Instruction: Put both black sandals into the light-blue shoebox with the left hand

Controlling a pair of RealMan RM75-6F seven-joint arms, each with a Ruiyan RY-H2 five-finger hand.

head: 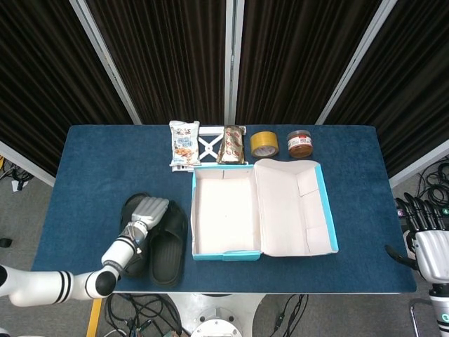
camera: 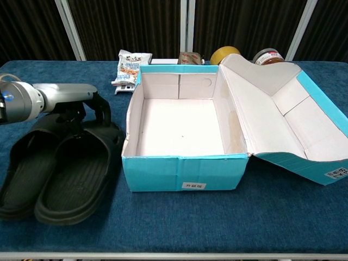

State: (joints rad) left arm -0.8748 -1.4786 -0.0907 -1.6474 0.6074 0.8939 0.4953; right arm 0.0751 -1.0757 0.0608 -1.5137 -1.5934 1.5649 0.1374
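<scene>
Fingers (camera: 102,110) of the left hand (camera: 76,103) curl down over the strap of the right-side black sandal (camera: 76,174), gripping it; this sandal's toe end looks raised. Left-side black sandal (camera: 24,168) lies touching it on the blue table (head: 91,168). Light-blue shoebox (camera: 179,163) stands open just beside them. Right hand (head: 424,239) hangs off the table edge, fingers apart, holding nothing. Snack packets (head: 184,144), tape roll (head: 264,144) and jar (head: 299,142) line the far edge.

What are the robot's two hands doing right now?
Left hand: grips the strap of the black sandal nearer the shoebox.
Right hand: holds nothing, fingers apart, off the table's edge.
</scene>
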